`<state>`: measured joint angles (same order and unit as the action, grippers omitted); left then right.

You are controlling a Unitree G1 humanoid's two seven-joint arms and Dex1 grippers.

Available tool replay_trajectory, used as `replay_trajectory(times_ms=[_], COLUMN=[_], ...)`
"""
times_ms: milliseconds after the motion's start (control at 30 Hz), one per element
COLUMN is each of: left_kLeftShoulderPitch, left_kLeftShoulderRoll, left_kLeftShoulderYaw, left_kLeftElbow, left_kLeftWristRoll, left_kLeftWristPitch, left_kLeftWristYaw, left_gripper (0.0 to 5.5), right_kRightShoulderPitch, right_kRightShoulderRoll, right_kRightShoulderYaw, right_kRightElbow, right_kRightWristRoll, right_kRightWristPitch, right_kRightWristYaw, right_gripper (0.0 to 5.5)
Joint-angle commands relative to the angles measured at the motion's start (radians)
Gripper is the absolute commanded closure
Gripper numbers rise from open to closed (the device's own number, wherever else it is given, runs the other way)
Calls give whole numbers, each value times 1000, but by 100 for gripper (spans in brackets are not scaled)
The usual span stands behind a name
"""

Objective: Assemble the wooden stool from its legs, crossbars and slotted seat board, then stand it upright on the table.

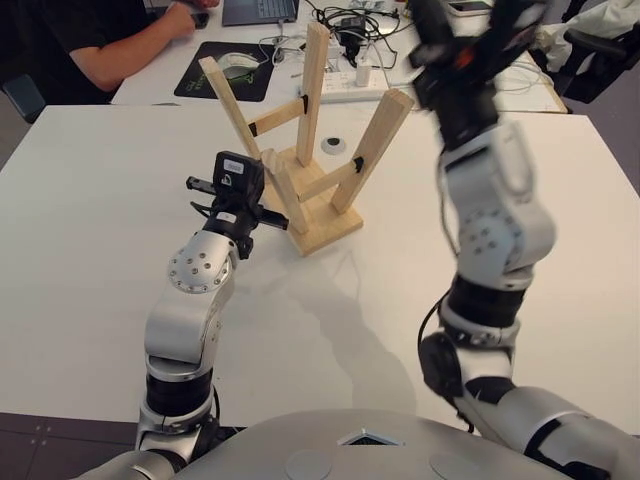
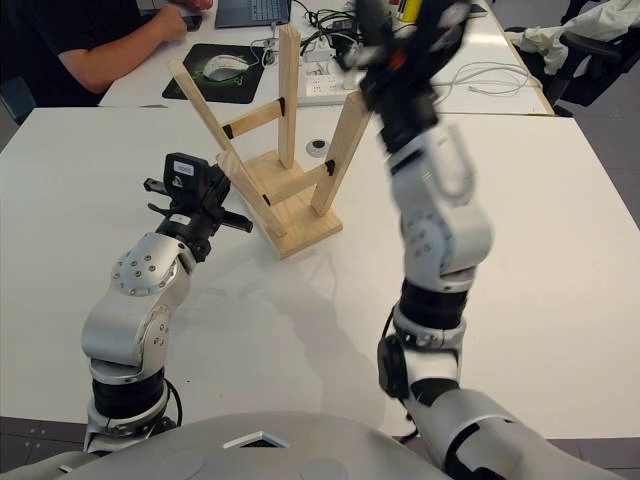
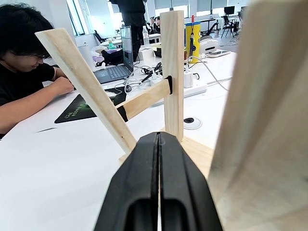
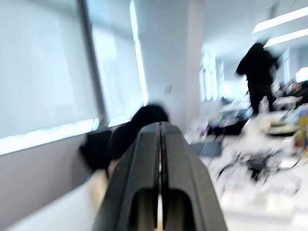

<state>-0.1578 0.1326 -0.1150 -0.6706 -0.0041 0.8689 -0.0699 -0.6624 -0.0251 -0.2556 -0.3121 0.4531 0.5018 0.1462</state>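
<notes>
Stool point(image 1: 322, 185) inverted near the middle of the bench point(image 1: 100, 200): slotted seat board point(image 1: 330, 230) flat on the surface, legs point(image 1: 314, 90) pointing up and splayed, crossbars point(image 1: 280, 117) seated between them. Left claw point(image 3: 159, 140) is well above the seat board, just beside the upper part of the nearest leg, fingers pressed together with nothing between them. Right claw point(image 4: 160, 129) is held high above the far side of the stool, likewise pressed together and empty, aimed out into the room.

Judged state: the joinery appears complete; the turn onto the legs is not yet done.

Hazards:
- With both claws pressed together, a push from the left claw would probably slide the board across the bench instead of lifting it.
- A lift by a single leg could lever that leg or a crossbar out of its joint.
- A descent of the right arm could strike a leg top and tip the stool.
- The splayed legs may rock if the stool lands unevenly.

Not resolved:
- Contact between the left claw and the wood cannot be told.
- The slots are hidden beneath the board.
- In the head views the right claw is blurred and partly cut off at the upper edge
</notes>
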Motion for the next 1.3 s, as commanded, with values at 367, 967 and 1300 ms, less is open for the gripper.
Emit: replay_trajectory(times_ms=[367,967,1300], left_kLeftShoulderPitch=[14,-3,-162], left_kLeftShoulderRoll=[-16,-6,-20], left_kLeftShoulderYaw=[16,120,113], left_kLeftElbow=[-11,3,163], left_kLeftWristRoll=[20,36,25], left_kLeftWristPitch=[-10,23,13], left_kLeftWristYaw=[34,60,51], left_gripper=[550,550,550], right_kRightShoulderPitch=[-4,278,330], right_kRightShoulderRoll=[-259,-228,-189], right_kRightShoulderYaw=[66,246,306], right_kRightElbow=[700,142,22], right_kRightWristRoll=[-110,-9,-31], right_kRightWristPitch=[-166,148,218], right_kRightWristYaw=[366,408,285], right_gripper=[548,548,548])
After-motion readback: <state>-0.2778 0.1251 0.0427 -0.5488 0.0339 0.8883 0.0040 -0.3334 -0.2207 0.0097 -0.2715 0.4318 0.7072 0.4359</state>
